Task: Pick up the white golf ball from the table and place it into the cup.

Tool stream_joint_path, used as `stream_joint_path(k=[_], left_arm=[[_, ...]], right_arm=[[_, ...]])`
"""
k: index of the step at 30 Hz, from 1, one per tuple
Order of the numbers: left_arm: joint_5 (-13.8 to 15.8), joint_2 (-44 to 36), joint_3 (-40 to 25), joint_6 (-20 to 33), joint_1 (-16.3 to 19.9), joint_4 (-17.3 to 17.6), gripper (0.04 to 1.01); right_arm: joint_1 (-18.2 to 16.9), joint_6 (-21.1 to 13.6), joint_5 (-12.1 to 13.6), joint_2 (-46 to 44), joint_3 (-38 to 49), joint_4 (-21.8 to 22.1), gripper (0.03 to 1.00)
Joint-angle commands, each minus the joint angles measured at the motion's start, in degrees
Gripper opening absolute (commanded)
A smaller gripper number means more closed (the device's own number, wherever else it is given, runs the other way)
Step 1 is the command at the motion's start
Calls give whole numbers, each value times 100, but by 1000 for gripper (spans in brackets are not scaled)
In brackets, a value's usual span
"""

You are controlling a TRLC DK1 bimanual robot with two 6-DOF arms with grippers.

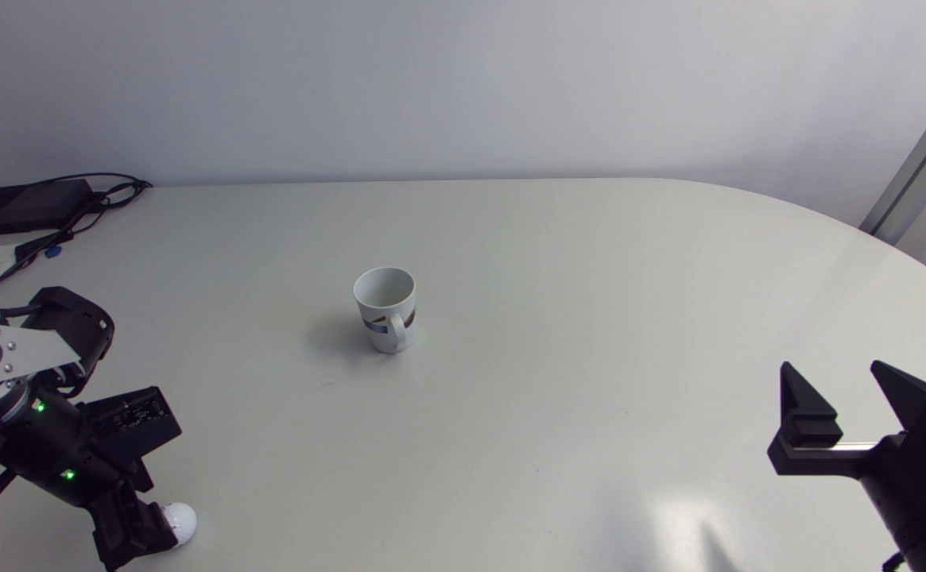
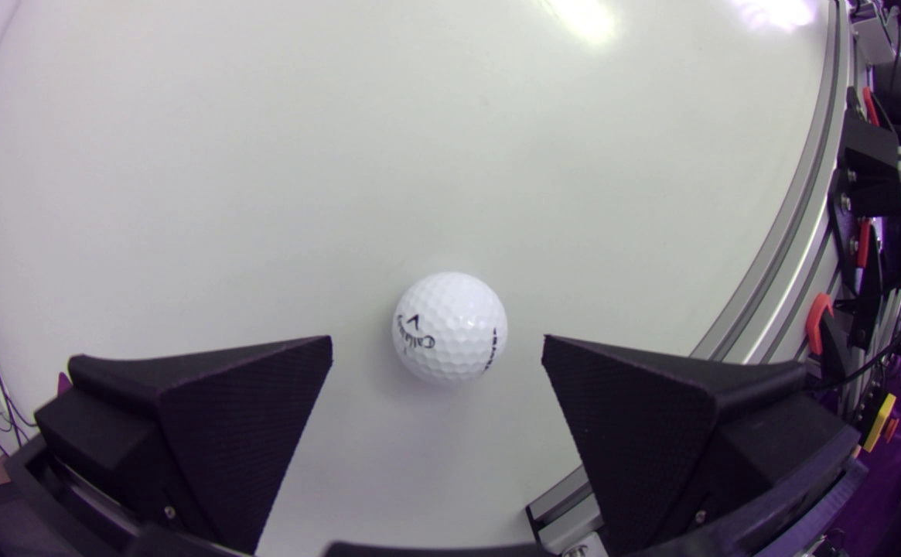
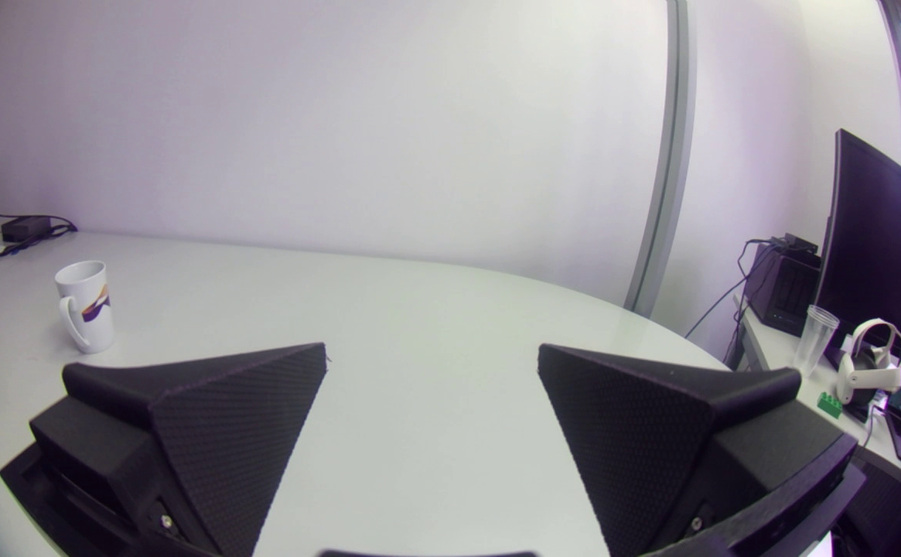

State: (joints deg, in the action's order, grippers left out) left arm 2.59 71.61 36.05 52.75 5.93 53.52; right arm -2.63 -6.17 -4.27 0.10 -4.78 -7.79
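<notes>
Between left gripper (image 2: 436,344) fingertips: white golf ball (image 2: 450,327), resting on table (image 1: 590,318); jaws wide apart, touching nothing.
Step in hand: centre the ball and close evenly, else it probably rolls.
Right gripper (image 1: 832,369): spread wide, empty.
White mug (image 1: 383,319): upright mid-table, well apart, apparently empty.

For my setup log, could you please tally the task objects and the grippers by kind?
White golf ball: 1
White mug: 1
Grippers: 2, the left gripper and the right gripper, both with fingers open
Total: 4
</notes>
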Motion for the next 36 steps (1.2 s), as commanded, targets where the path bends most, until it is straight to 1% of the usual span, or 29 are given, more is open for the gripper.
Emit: stream_joint_path(k=[1, 7, 9, 13, 15, 22, 36], left_arm=[[-57, -16, -178, -134, -5, -25, 972], [-118, -33, -265, -257, -57, -105, 972], [-162, -25, -301, -309, -84, -184, 972], [-197, -25, -389, -441, -215, -280, 972], [-206, -16, -415, -511, -295, -289, 972], [-241, 19, -424, -573, -321, -324, 972], [-259, 125, -538, -793, -567, -456, 972]], right_arm=[[-9, 125, -3, -36, 179, -240, 964], [-9, 125, -3, -36, 179, -240, 964], [-9, 125, -3, -36, 179, -240, 964], [-9, 125, -3, -36, 179, -240, 964], [-9, 125, -3, -36, 179, -240, 964], [-9, 125, -3, -36, 179, -240, 964], [-9, 125, -3, -36, 179, -240, 964]])
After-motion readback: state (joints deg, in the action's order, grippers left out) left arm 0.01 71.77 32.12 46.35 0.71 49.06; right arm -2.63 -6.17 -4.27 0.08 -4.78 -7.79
